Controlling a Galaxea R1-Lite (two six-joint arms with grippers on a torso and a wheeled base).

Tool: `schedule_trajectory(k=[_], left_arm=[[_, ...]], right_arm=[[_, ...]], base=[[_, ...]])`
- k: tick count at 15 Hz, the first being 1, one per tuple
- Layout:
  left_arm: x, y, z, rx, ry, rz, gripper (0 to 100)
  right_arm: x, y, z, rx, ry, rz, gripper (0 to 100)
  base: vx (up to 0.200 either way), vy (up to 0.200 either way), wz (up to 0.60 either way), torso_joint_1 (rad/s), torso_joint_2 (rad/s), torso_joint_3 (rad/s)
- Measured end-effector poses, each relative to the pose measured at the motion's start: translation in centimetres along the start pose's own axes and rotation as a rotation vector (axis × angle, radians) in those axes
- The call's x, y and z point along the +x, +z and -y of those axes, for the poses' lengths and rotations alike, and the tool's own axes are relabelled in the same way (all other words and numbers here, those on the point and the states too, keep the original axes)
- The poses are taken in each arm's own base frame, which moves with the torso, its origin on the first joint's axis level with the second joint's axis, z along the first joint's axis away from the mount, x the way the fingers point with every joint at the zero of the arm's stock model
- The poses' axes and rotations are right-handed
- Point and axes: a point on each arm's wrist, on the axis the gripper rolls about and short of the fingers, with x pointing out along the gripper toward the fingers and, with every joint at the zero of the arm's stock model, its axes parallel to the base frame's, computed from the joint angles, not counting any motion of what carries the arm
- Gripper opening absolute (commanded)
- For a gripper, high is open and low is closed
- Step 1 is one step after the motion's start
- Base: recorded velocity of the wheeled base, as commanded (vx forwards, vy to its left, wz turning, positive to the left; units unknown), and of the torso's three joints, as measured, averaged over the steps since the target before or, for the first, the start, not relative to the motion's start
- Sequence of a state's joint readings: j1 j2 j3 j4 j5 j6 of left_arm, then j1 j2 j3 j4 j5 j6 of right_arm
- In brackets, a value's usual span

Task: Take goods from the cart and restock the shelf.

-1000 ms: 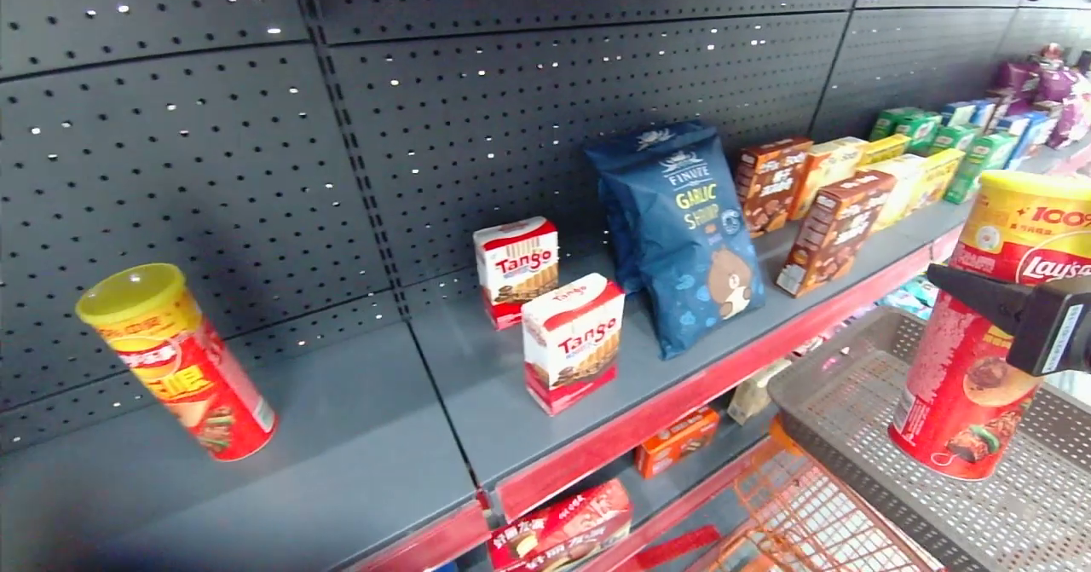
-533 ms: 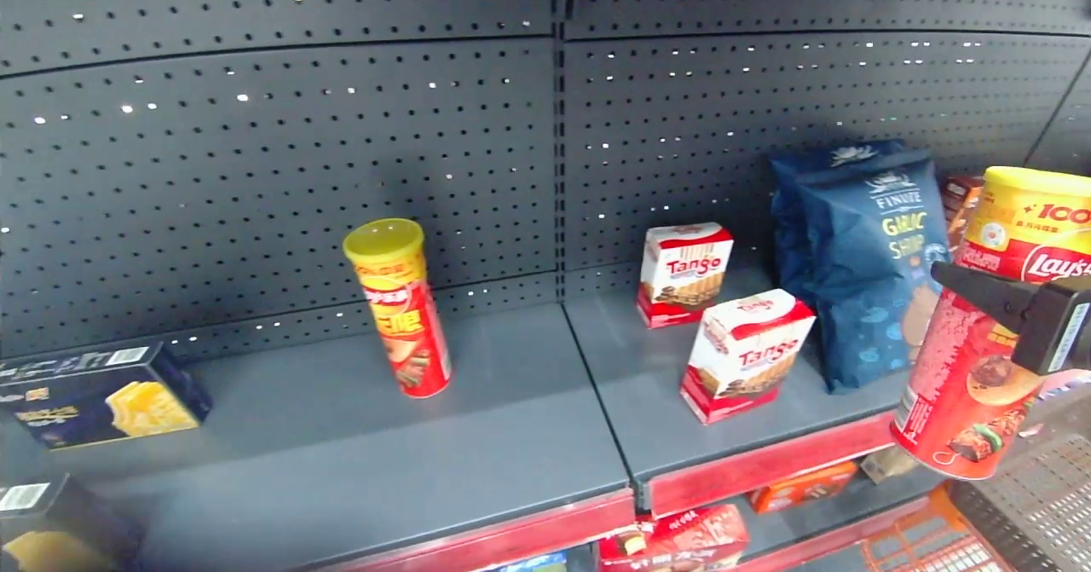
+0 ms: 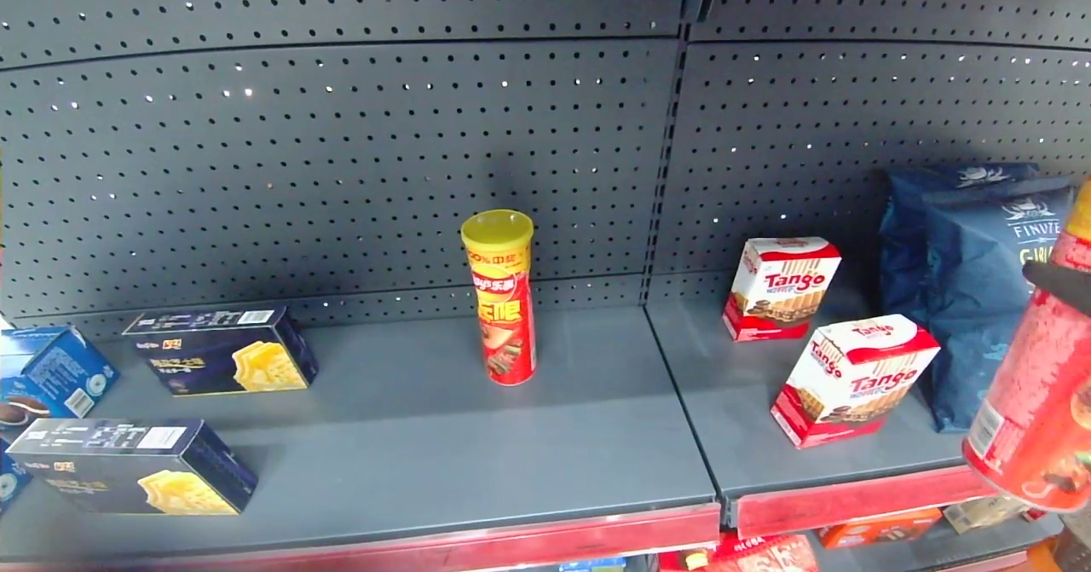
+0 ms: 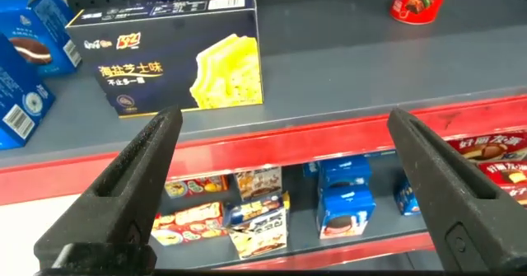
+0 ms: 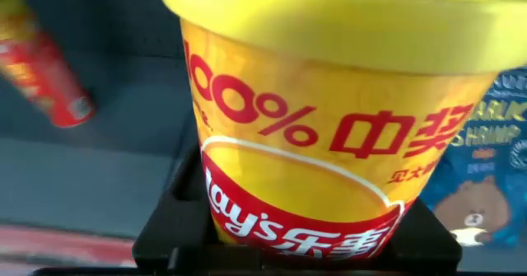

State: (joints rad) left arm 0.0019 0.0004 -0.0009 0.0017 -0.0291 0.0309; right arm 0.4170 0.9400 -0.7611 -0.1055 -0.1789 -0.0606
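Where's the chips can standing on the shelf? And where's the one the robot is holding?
Shelf can (image 3: 503,299), head view, middle of its body.
Held can (image 5: 329,119), right wrist view, yellow band below the lid.

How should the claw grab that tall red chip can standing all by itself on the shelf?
Grip the chip can around the middle of its round body, coming in level from the front. It stands upright, tall and narrow, with bare shelf on both sides, leaving room to close around it. The pegboard wall blocks the back, and the yellow lid probably offers a poorer hold.
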Motion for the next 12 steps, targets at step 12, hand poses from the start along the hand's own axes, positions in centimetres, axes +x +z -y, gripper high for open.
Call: schedule_trajectory(k=[12], left_arm=[[0.0, 0.0, 0.0, 0.000, 0.001, 0.000, 100]], right_arm=[[0.2, 0.5, -4.5, 0.007, 0.399, 0.066, 0]], base=[[0.000, 0.000, 0.00, 0.000, 0.00, 0.000]])
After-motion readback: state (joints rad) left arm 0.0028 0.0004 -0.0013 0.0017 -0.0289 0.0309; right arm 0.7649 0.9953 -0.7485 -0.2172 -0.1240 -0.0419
